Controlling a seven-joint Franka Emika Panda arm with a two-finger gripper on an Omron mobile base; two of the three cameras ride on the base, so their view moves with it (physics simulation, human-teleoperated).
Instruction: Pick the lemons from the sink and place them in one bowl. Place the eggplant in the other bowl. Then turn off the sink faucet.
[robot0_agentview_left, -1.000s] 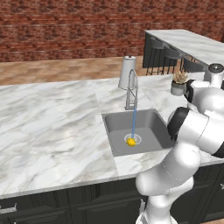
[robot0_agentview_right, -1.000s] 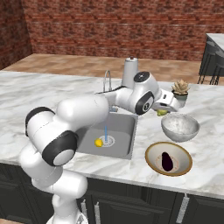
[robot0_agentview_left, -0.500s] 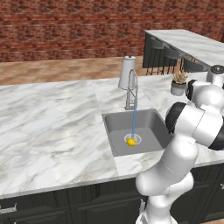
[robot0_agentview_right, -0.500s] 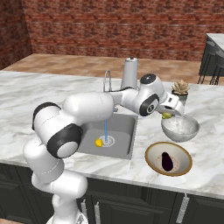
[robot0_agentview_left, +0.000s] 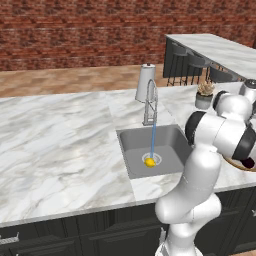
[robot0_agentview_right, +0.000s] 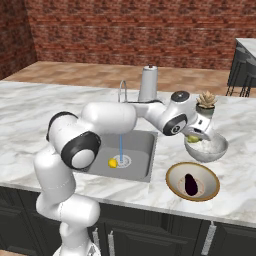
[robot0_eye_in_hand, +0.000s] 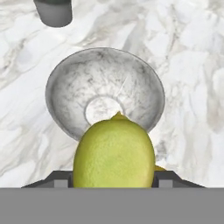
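First lemon drop: greenish lemon (robot0_eye_in_hand: 114, 151) gripped in my fingers (robot0_agentview_right: 196, 137), above the stone bowl (robot0_eye_in_hand: 63, 103).
Next I open up; bright lemon (robot0_agentview_right: 112, 162) waits in sink (robot0_agentview_right: 142, 165), faucet (robot0_agentview_left: 151, 102) running.

Two base views flanking the arm, sharing the sink (robot0_agentview_left: 150, 145), hand view close, downward.

Arm: stretched forward and to the right, elbow bent, wrist angled down.
Claw (robot0_agentview_right: 196, 137): fingers closed on a greenish lemon (robot0_eye_in_hand: 114, 151).
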